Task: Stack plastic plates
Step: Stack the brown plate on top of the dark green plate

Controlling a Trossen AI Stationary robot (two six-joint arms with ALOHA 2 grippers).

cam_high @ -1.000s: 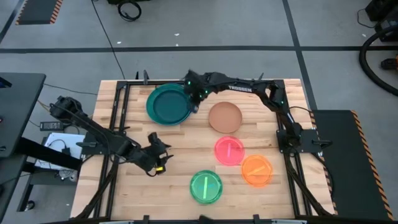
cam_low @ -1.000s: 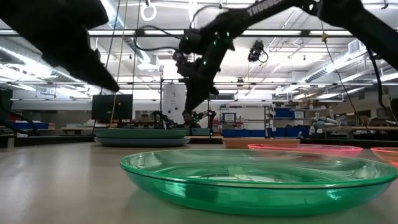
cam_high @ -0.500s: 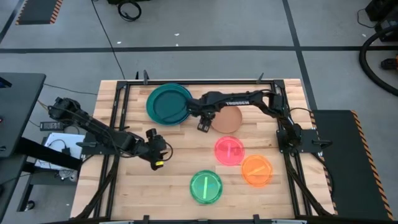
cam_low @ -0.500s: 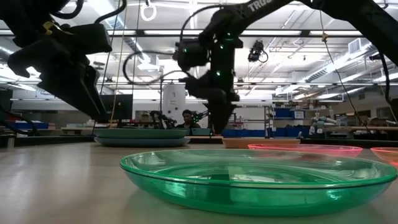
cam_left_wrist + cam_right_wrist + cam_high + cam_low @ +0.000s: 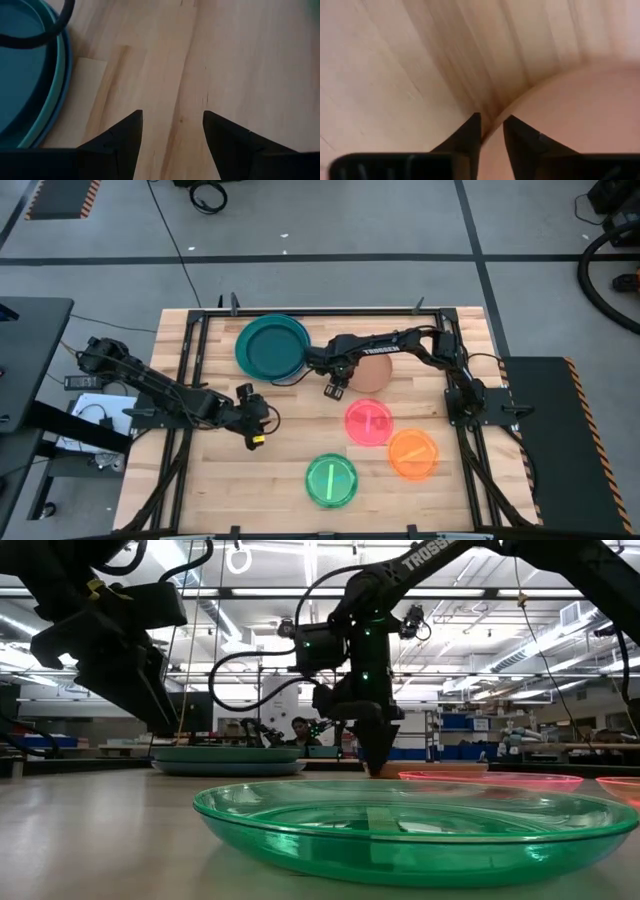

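Dropping from above the teal plates, the right gripper now straddles the tan plate rim on the table. Its wrist view shows narrowly parted fingers astride that edge; close squarely before lifting. Left gripper waits open.

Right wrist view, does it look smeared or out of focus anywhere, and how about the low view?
Right wrist view: the wood grain of the table streaks with blur and the tan plate edge is soft, right by the right gripper. Low view: the green plate is sharp and catches glare, while the room behind is hazier.
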